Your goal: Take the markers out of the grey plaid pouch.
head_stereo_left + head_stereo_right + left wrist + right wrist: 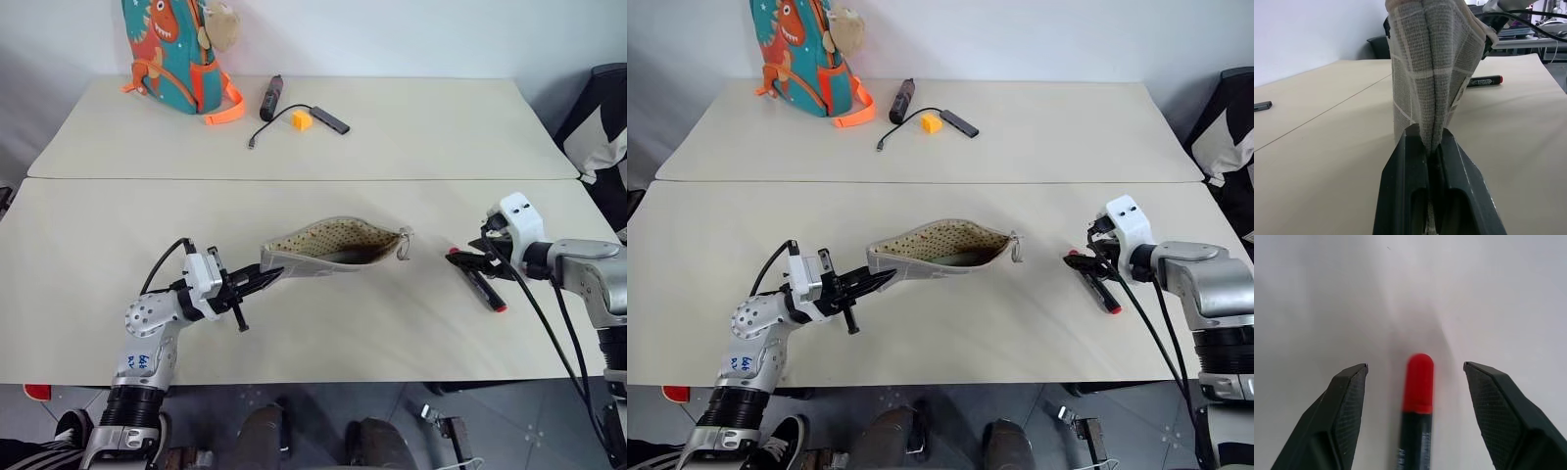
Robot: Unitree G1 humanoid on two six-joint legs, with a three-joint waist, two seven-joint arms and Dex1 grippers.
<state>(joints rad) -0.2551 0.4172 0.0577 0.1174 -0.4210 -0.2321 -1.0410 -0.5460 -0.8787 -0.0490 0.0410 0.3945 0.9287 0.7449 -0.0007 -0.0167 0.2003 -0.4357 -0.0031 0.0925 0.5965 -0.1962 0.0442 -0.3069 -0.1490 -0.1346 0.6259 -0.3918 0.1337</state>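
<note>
the left pincer [257, 282] is clamped on one end of the pouch [333, 245], holding it up off the bench [323, 323] with its mouth open upward and the dotted lining showing. the right pincer [1415, 369] stands apart, its fingers either side of the red-and-black marker [477, 280] and not touching it. that marker lies flat on the bench, just right of the pouch's mouth. on the far bench sit a dinosaur backpack [176, 49], a dark stick [271, 96], a black bar [329, 118] with a cable, and a yellow block [301, 120].
</note>
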